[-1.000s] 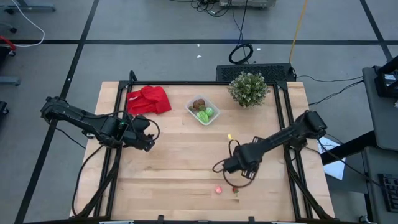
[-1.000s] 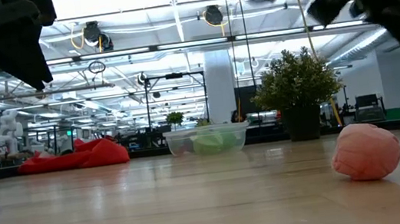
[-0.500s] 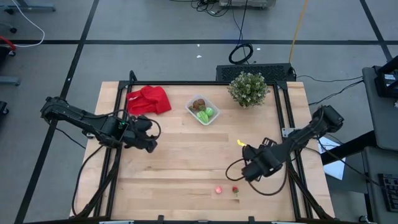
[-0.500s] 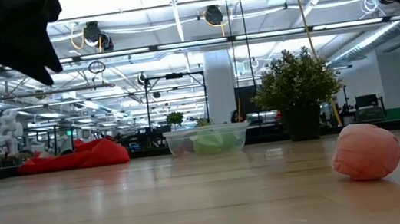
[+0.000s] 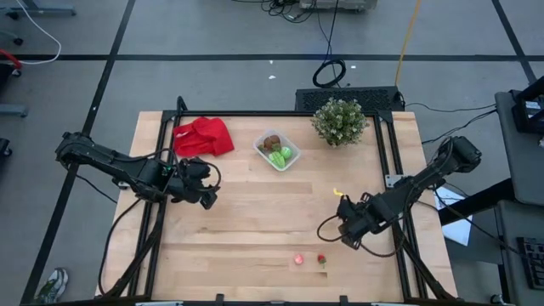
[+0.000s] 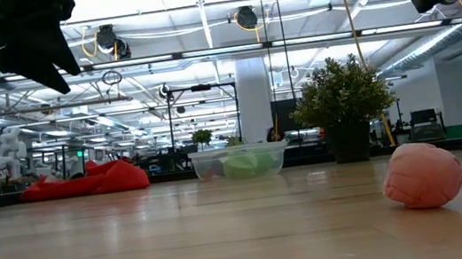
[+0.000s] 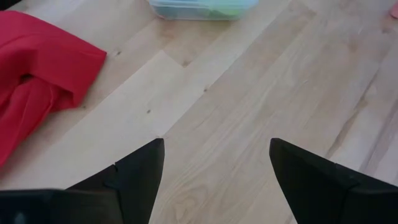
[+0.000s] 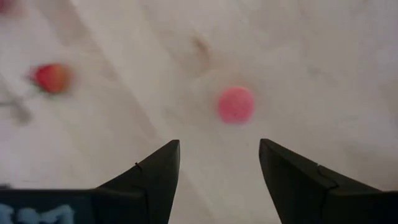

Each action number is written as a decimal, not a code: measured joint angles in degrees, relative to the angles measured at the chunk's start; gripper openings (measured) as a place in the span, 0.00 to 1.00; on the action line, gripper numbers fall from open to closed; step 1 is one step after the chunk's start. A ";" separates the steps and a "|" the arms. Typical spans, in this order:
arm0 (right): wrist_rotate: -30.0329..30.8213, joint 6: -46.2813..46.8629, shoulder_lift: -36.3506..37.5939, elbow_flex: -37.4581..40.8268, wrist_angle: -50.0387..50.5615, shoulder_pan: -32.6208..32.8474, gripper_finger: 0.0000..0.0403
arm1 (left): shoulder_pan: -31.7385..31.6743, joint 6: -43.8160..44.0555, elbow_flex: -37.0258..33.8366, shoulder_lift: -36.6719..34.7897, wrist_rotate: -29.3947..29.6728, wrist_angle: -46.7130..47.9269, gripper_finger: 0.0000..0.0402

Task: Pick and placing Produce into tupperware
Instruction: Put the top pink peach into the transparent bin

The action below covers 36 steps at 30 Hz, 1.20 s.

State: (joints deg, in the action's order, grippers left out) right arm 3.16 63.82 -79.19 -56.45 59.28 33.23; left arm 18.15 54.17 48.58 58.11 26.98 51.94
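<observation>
Right end effector [image 8: 219,168] open above pink produce [image 8: 236,104].

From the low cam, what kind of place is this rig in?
Probably a large open robotics lab or workshop: long rows of ceiling lights, workbenches and equipment racks far behind the table, cables across a taped concrete floor.
</observation>
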 joint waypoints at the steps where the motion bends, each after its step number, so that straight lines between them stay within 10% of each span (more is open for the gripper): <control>1: 0.00 -0.02 0.61 0.58 -1.49 -0.01 0.53 | 0.00 -0.02 0.00 0.00 0.00 0.00 0.74; 36: -3.45 0.07 5.04 10.38 -11.19 -7.61 0.53 | 0.00 0.79 0.00 0.00 0.02 0.03 0.74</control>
State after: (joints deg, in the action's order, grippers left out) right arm -0.29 63.90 -74.15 -46.07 48.09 25.62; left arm 18.15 54.96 48.58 58.11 27.00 51.97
